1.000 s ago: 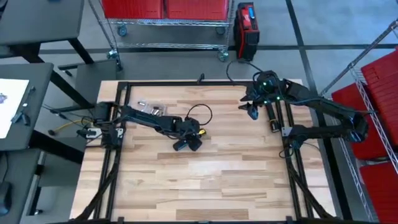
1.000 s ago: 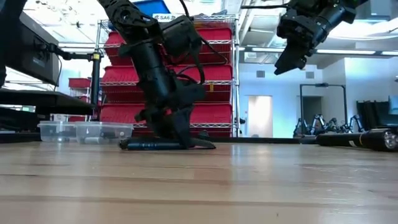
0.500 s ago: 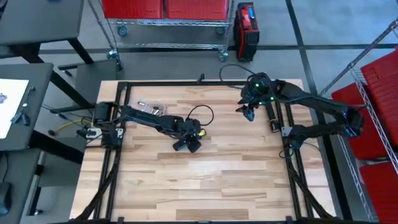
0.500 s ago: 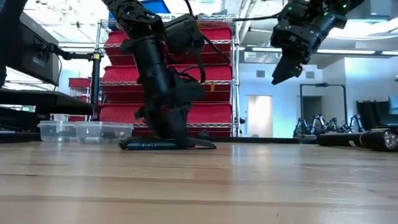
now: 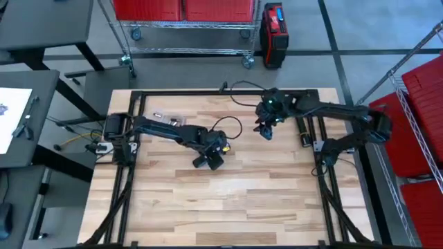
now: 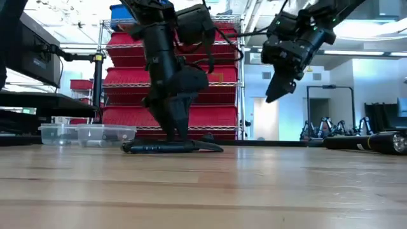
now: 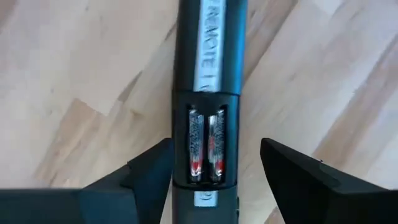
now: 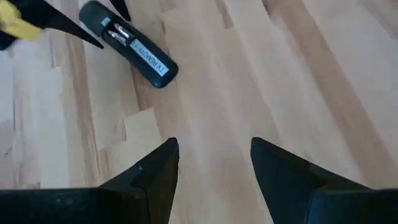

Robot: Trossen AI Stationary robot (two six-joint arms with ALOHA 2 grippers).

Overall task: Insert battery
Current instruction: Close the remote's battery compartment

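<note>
A black remote (image 7: pixel 208 93) lies on the wooden table with its back up. Its battery bay (image 7: pixel 205 146) is uncovered and holds two batteries side by side. My left gripper (image 7: pixel 214 177) hangs straight over the bay end, open, with one finger on each side of the remote (image 6: pixel 172 147); I see no touch. My right gripper (image 5: pixel 265 131) is open, holds nothing, and hangs high above the table's far middle (image 6: pixel 273 92). The remote (image 8: pixel 130 46) also shows ahead in the right wrist view.
Clear plastic boxes (image 5: pixel 166 121) stand at the far left of the table (image 6: pixel 86 134). A dark cylinder-shaped object (image 6: pixel 369 141) lies by the right arm's base (image 5: pixel 303 133). Bare wood (image 5: pixel 228 200) stretches across the near half.
My right gripper has swung toward the table's left edge, nearer the remote, and dropped a little, still open. My left gripper has straightened up over the remote. The remote has stayed in place.
</note>
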